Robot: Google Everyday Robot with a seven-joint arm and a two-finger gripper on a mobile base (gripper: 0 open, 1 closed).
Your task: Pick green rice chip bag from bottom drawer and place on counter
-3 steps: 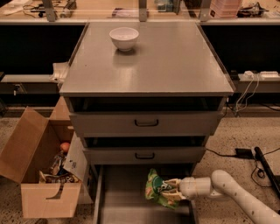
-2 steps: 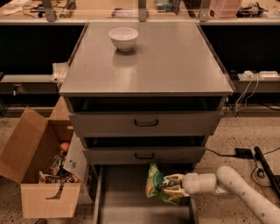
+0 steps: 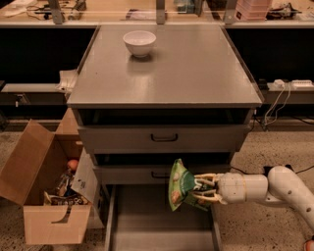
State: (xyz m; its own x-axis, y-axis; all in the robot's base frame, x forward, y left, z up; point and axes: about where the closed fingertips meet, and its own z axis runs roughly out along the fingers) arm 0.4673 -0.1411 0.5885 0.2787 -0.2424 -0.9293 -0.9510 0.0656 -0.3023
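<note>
Bottom drawer: the bottom drawer (image 3: 157,223) is pulled out below the counter's front edge, and its flat grey floor and thin side walls are shown.
Gripper: the gripper (image 3: 198,188) is held above the right part of the open drawer, and is reached in from the right on a white arm (image 3: 265,188). Its two fingers are closed on the bag's right side, one above and one below.
Green rice chip bag: the green rice chip bag (image 3: 179,191) is held clear of the drawer floor, roughly upright and slightly tilted. It is seen in front of the middle drawer's face.
Cardboard box: an open cardboard box (image 3: 44,206) with mixed clutter is set on the floor, left of the drawers.
Middle drawer: the middle drawer (image 3: 127,174) is shut, and its handle is partly covered by the bag.
Top drawer: the top drawer (image 3: 164,138) is shut just under the front edge.
Counter: the counter (image 3: 167,73) is seen as a smooth grey top.
White bowl: a white bowl (image 3: 140,42) is placed near the counter's back edge, left of centre.
Bench: a tan bench (image 3: 108,12) with tools is seen behind the back edge.
</note>
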